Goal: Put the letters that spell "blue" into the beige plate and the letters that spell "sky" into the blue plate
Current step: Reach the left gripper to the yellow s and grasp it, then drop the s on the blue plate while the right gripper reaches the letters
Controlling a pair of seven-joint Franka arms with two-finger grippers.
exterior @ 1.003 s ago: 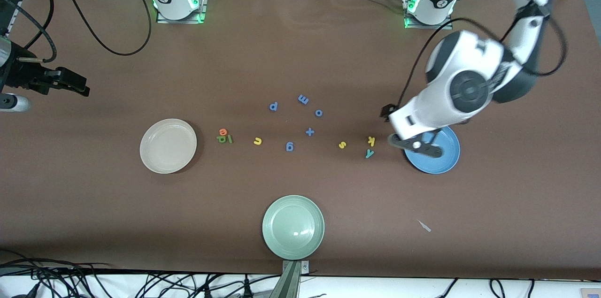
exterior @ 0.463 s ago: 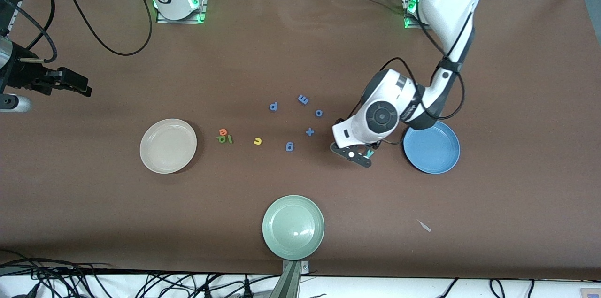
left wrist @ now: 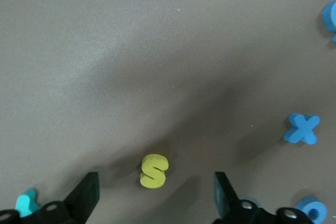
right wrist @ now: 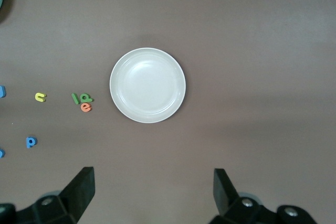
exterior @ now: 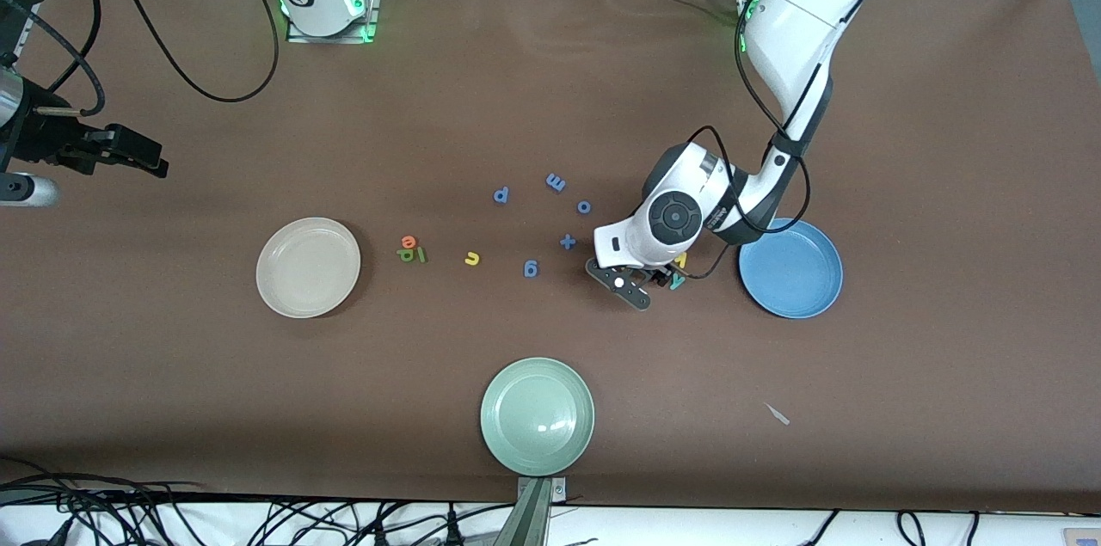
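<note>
My left gripper (exterior: 632,281) hangs low over the table, open, with the yellow s (left wrist: 153,170) lying between its fingers (left wrist: 86,195), untouched. Beside it lie the teal y (exterior: 677,279) and a sliver of the yellow k (exterior: 681,258), next to the empty blue plate (exterior: 790,268). The orange e (exterior: 409,242), dark green b (exterior: 403,254), light green l (exterior: 421,254) and yellow u (exterior: 471,259) lie near the empty beige plate (exterior: 308,266). My right gripper (exterior: 129,152) waits open in the air at the right arm's end of the table; its wrist view shows the beige plate (right wrist: 147,85).
Blue letters lie mid-table: p (exterior: 501,194), m (exterior: 556,181), o (exterior: 584,206), x and g (exterior: 531,269). A pale green plate (exterior: 537,415) sits near the front edge. A small white scrap (exterior: 778,414) lies nearer the camera than the blue plate.
My left arm has swung from above the blue plate toward the table's middle and come down over the yellow s. The right arm has not moved.
</note>
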